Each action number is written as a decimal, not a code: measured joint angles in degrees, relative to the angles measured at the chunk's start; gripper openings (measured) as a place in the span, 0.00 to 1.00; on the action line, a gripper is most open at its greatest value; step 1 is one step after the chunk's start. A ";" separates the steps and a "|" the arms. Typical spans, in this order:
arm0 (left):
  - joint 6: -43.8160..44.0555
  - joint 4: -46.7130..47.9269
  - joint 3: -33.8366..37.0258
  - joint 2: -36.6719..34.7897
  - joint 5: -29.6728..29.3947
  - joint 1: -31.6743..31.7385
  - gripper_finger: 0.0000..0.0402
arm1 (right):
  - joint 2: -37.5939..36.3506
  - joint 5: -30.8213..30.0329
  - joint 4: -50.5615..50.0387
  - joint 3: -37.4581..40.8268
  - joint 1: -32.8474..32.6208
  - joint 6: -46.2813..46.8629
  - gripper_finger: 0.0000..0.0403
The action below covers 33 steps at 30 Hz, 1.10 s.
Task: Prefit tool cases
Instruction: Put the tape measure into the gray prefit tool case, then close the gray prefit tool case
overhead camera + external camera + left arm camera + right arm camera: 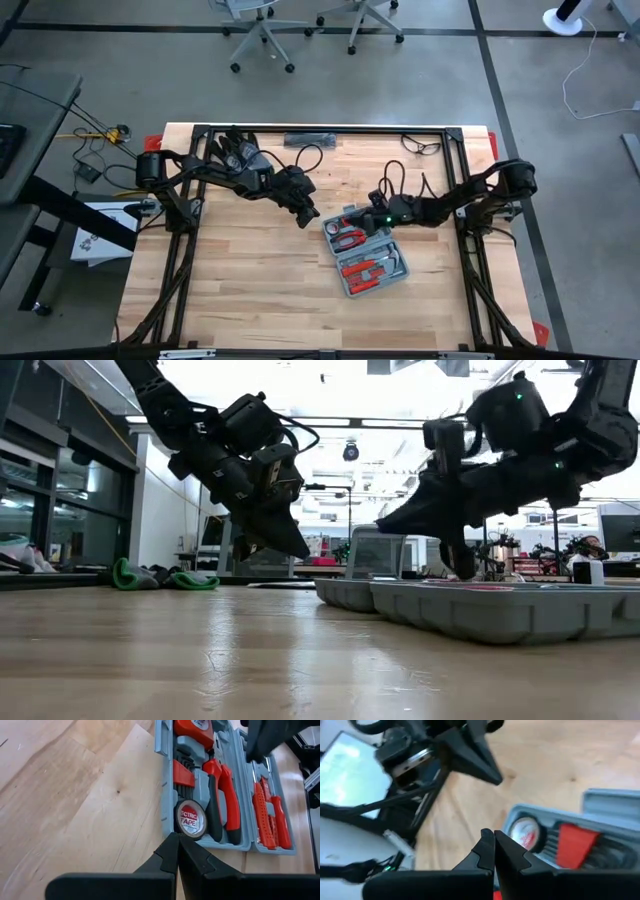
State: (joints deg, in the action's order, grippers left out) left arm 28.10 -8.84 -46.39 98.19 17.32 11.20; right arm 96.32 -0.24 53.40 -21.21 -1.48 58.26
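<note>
Blue-grey plastic, the tool case [366, 252] lies open flat on the pale wooden table [250, 290], right of centre, its moulded recesses filled with red-handled tools and a roll of tape [191, 817]. Just above its far end hangs the right gripper [375, 222], fingers pressed together on nothing; the left gripper [306, 216], likewise clenched and empty, hovers beside the case.

Overhead camera looks straight down on the whole surface [250, 290]; a low one looks level across it; both wrist cameras closely share the open tool case [210, 795].
</note>
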 joint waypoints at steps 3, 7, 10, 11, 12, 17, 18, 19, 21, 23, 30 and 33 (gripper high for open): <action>-0.11 0.00 0.00 0.00 0.14 0.00 0.00 | -0.32 2.95 5.32 0.41 0.36 -0.88 0.00; 0.16 0.04 0.00 0.00 0.19 0.00 0.00 | -1.30 -1.63 11.27 -0.24 0.17 -2.77 0.00; -0.14 0.01 0.00 0.00 0.26 0.00 0.00 | 0.11 0.06 2.51 -0.87 0.80 -2.62 0.00; -0.24 0.04 0.00 0.00 0.30 0.01 0.00 | 0.15 2.48 1.95 -1.09 1.15 -1.42 0.00; -0.32 0.03 0.00 0.00 0.32 0.01 0.00 | 0.36 3.93 3.57 -0.70 1.31 -1.30 0.00; -0.02 -0.06 0.00 0.00 0.54 0.44 0.00 | -3.36 4.09 8.91 -0.30 1.51 -0.89 0.00; 0.14 -0.18 0.00 0.00 0.59 0.49 0.00 | -5.18 3.71 8.62 -0.37 1.60 -1.31 0.00; 0.16 -0.30 0.00 0.00 0.65 0.50 0.00 | -6.90 3.59 6.85 -0.41 1.60 -1.56 0.00; 0.61 -0.22 0.00 0.00 1.33 0.50 0.00 | -11.07 3.42 -0.55 -0.38 1.75 -1.77 0.00; 1.08 0.47 0.00 0.00 2.35 0.50 0.00 | -16.70 3.32 -10.11 -0.40 1.86 -1.73 0.00; 0.31 7.23 0.02 0.00 4.51 -0.54 0.00 | -34.66 -1.47 -50.21 -0.46 0.27 1.12 0.00; 0.31 8.30 0.12 0.00 4.46 -1.53 0.00 | -38.59 -2.56 -62.76 -0.46 -0.73 4.31 0.00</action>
State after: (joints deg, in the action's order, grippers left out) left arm 28.41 -0.55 -46.27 98.19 21.78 9.67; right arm 57.74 -2.80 -9.36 -21.67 -2.21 62.57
